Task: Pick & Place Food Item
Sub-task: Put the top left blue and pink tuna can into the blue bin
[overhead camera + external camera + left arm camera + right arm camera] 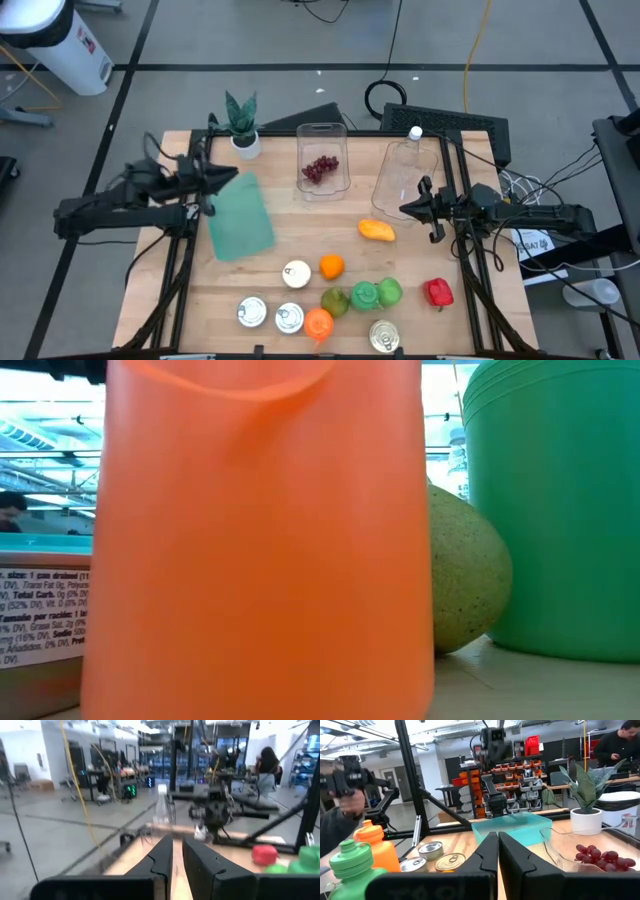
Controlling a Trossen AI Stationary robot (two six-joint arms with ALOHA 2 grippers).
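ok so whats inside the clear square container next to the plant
A bunch of dark red grapes lies at the bottom of the clear container, also visible in the right wrist view. Nothing else shows inside; whatever lies beneath the grapes is hidden.

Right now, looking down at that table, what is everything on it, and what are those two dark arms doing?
Potted plant: one, green in a white pot, far left corner.
Teal bin: one, left side.
Clear container: one, far middle, holding dark red grapes.
Clear bottle: one, white cap, standing far right.
Mango: one, yellow-orange, centre right.
Orange: one, centre.
Red pepper: one, near right.
Green bottle: one, near middle.
Green fruits: two, beside it.
Orange bottle: one, near edge.
Cans: four, silver and gold tops, near edge.
Left gripper: fingers shut, empty, over the bin's far end.
Right gripper: fingers shut, empty, by the clear bottle.
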